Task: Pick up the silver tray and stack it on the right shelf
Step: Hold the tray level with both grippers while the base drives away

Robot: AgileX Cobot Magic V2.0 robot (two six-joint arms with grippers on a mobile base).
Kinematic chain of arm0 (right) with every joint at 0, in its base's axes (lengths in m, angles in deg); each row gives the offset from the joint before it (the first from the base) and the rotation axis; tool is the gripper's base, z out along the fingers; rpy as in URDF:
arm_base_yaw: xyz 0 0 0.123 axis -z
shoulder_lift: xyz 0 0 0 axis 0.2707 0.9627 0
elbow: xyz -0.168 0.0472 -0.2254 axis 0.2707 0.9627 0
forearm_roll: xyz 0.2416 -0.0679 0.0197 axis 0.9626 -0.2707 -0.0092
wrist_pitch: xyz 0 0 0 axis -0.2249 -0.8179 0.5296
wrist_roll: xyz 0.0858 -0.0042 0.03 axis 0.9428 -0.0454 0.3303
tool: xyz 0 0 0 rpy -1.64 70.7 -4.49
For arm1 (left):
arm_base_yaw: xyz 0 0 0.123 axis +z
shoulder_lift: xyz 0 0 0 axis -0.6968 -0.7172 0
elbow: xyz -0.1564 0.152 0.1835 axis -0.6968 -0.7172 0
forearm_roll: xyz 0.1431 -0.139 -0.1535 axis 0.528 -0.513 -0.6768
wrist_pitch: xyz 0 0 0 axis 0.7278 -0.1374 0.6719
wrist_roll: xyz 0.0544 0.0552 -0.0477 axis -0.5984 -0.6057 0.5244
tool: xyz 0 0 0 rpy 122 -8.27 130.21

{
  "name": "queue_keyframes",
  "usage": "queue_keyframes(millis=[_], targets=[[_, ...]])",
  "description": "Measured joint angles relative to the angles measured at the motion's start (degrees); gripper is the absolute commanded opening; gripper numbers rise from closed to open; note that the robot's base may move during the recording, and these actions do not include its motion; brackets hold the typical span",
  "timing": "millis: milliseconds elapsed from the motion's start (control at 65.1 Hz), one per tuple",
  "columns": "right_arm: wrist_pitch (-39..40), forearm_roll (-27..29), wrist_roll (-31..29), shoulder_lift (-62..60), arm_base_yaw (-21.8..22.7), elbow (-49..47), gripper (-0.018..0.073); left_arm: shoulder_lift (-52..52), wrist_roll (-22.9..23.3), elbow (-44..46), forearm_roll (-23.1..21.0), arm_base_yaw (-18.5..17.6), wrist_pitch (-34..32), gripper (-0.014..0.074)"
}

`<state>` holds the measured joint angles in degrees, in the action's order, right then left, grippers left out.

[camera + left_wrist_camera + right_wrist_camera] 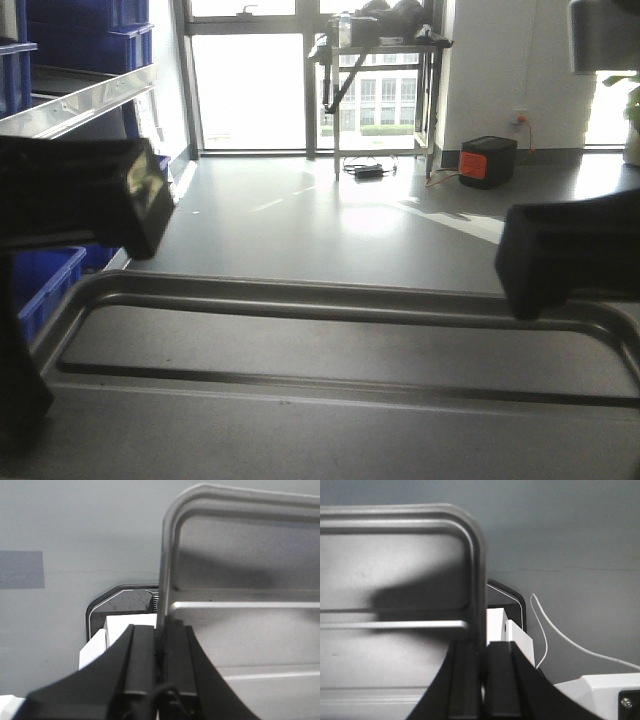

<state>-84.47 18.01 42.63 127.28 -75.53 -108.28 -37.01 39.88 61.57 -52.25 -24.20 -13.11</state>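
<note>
Grey floor (300, 215) and bright windows (250, 90) lie ahead. I have the silver tray (330, 350) held level between both arms. The left end effector (160, 632) and right end effector (484, 647) each pinch an opposite rim, which should keep it from tipping on the way to the shelf.

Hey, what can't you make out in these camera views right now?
Front view, silver tray: its near edge is cut off at the frame's bottom.
Front view, far cart: what lies on it is backlit by the window and too dark.
All views, right shelf: not identifiable.
</note>
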Motion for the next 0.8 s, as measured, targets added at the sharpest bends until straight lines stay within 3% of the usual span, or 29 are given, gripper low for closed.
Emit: queue_keyframes(millis=[799], targets=[[0.0, 0.04, 0.0, 0.0, 0.0, -0.08, 0.0069, 0.0, 0.0, 0.0, 0.0, 0.0, 0.0, -0.0101]])
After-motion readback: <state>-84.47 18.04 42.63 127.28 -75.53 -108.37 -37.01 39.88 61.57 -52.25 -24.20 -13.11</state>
